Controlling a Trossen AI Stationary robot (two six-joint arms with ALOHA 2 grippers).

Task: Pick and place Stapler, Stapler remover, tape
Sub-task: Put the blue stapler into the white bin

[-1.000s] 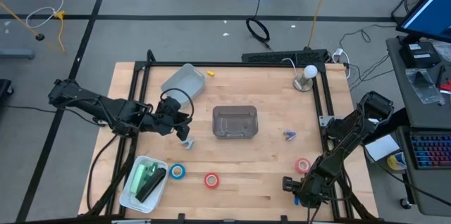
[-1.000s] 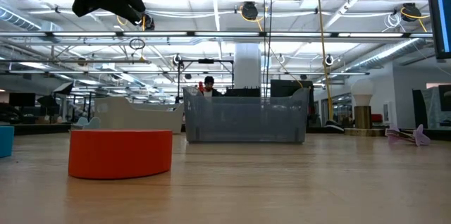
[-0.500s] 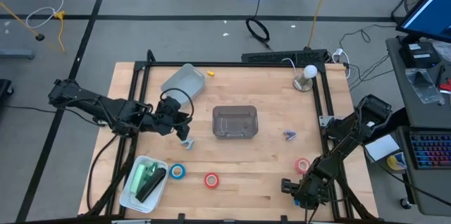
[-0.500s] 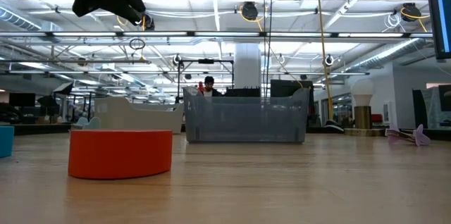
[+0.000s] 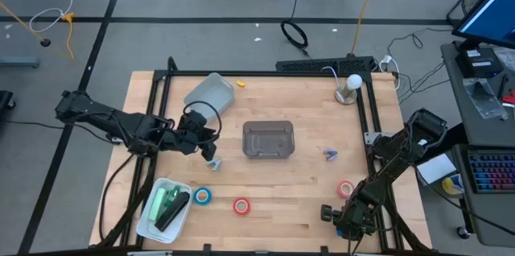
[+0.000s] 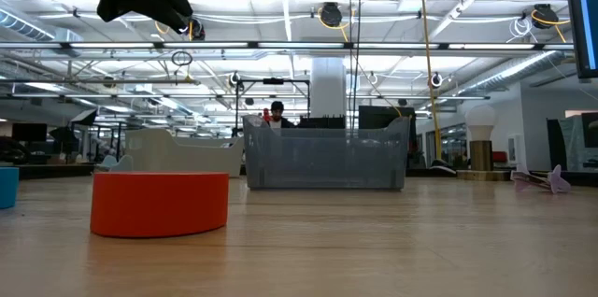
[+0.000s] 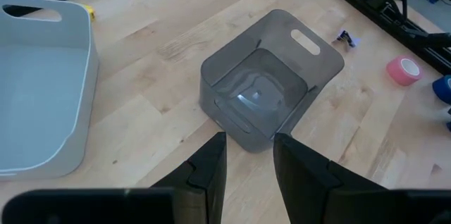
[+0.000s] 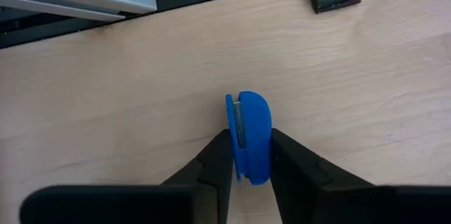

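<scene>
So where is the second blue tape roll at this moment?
There is no second blue tape roll in view; a blue stapler is between the fingers of the right hand, low over the table's front right corner in the high view, just in front of the pink roll.

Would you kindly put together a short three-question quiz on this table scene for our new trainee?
1. True or false: the grey bin in the middle of the table has a tape roll in it.
2. What is the right pincer closed on? A) a red tape roll B) a blue stapler C) a purple staple remover
3. Fill in the missing word: the green stapler lies in a ____ tray at the table's front corner on the left arm's side.

Key: 1 false, the bin is empty; 2 B, the stapler is between the fingers; 3 white.
</scene>
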